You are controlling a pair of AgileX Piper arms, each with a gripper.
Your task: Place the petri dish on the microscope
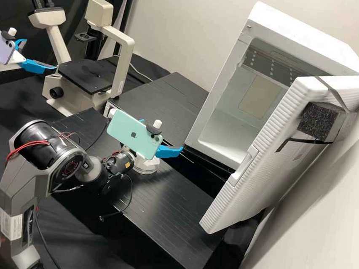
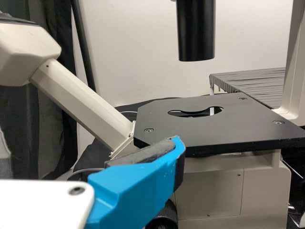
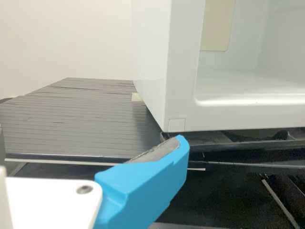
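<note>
1. Black surface (image 1: pixel 173 201) is running beneath the work, a microscope (image 1: pixel 75 95) standing at one side and a white cabinet (image 1: pixel 312 35), its door (image 1: pixel 241 191) hanging open, at the other.
2. Left gripper (image 1: pixel 41 54) is hovering beside the microscope, jaws standing spread, nothing being pinched. In the left wrist view the stage (image 2: pixel 190 131) is lying just beyond the fingertip, flat side facing up, its shaped opening (image 2: pixel 190 113) sitting farther in.
3. Right gripper (image 1: pixel 162 135) is likewise holding its jaws apart, with nothing between them, near the cabinet's lower front corner. The cabinet's mouth is facing the bench front, beyond and above the fingertip.
4. Petri dish: whereabouts cannot be told, so its bearing from either set of jaws is going unrecorded.
5. Judgement: placing is probably falling to the left arm, being nearer the stage; fetching, if the cabinet is housing the dish, to the right. Any transfer is then needing a level carry across, and the stage edge is posing a snag.
</note>
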